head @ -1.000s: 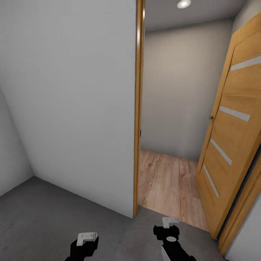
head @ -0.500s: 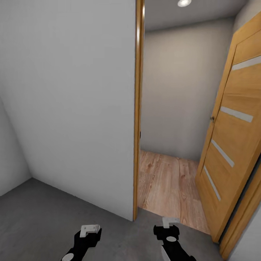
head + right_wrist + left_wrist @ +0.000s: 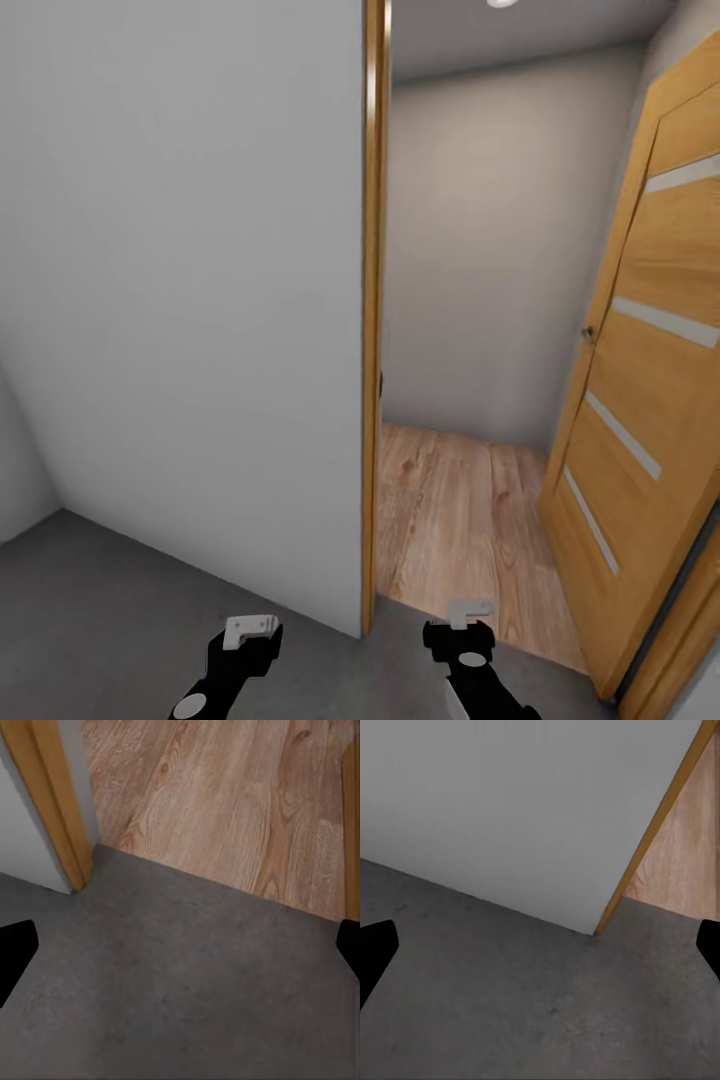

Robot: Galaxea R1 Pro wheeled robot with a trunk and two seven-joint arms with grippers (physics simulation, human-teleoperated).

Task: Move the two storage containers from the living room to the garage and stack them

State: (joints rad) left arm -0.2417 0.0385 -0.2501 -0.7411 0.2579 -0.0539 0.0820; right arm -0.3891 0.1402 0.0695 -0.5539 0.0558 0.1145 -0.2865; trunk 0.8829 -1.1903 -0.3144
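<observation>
A plain white wall [image 3: 180,300] takes up the left half of the head view, ending at a wooden door frame [image 3: 374,320]. Beyond the frame lies a small passage with grey-white walls and a light wood-plank floor [image 3: 465,530]. A wooden panel door [image 3: 640,400] with pale inset strips stands swung open on the right. Underfoot is the rough dark grey concrete floor [image 3: 110,620] of the garage, which meets the planks at the threshold.

Low in the head view hang both arms. The left claw [image 3: 248,629] sits in front of the wall's foot, the right claw [image 3: 470,612] just short of the threshold. In each wrist view the black fingertips [image 3: 375,949] [image 3: 15,949] stand at opposite edges with only bare floor between them, so both claws are spread wide and carry nothing.

Neither storage container is visible here; judging by the task, they are most likely in the living room, somewhere past this doorway.

The step in hand looks like travel: the robot is in the garage, facing the way out, on its way to fetch a container. The next move calls for steering the base to the right of the frame and left of the open door, keeping both arms tucked so they clear the jamb, then rolling onto the planks.
</observation>
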